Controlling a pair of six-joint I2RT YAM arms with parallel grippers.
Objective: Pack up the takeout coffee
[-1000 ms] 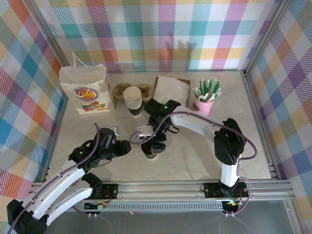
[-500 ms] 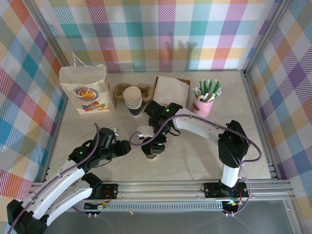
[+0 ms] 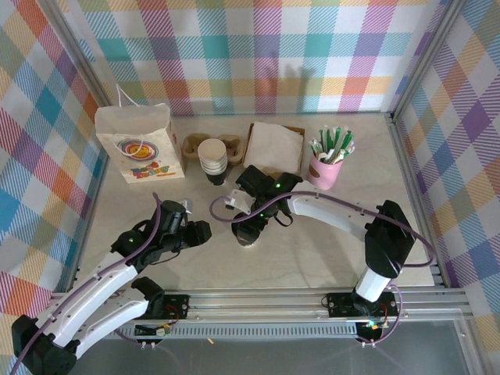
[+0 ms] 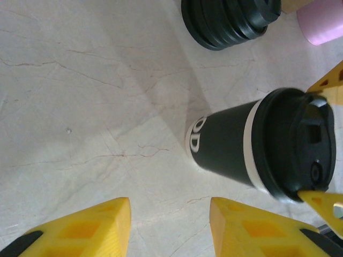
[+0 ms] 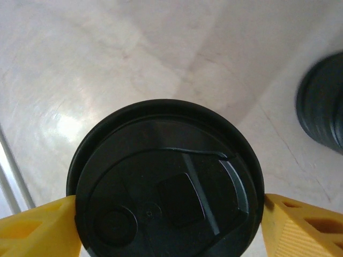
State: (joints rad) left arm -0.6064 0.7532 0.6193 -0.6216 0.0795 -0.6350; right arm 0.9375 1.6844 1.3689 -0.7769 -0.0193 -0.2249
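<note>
Marble-look table [image 3: 328, 258], plaid walls, two arms reaching in from near edge. Coffee [image 4: 225, 147], a dark cup w/ black lid, stands on the table near ctr, well apart from the white bag [image 3: 141, 144] at far L.

R gripper [image 5: 169, 209] is over the coffee from above. Its yellow fingers [image 5: 303, 230] touch opposite sides of the lid rim, pinching the coffee at the lid. Cup base is on the table.

L gripper [image 4: 169, 217] sits low just L of the coffee, pointing at it. Its fingers are partly spread w/ bare table btwn them, holding nothing and not touching the cup.

Behind the coffee: black lids [image 4: 228, 21] in a stack. Cup stack [image 3: 212, 160] and pink cup [image 3: 326, 168] are along the far side.
</note>
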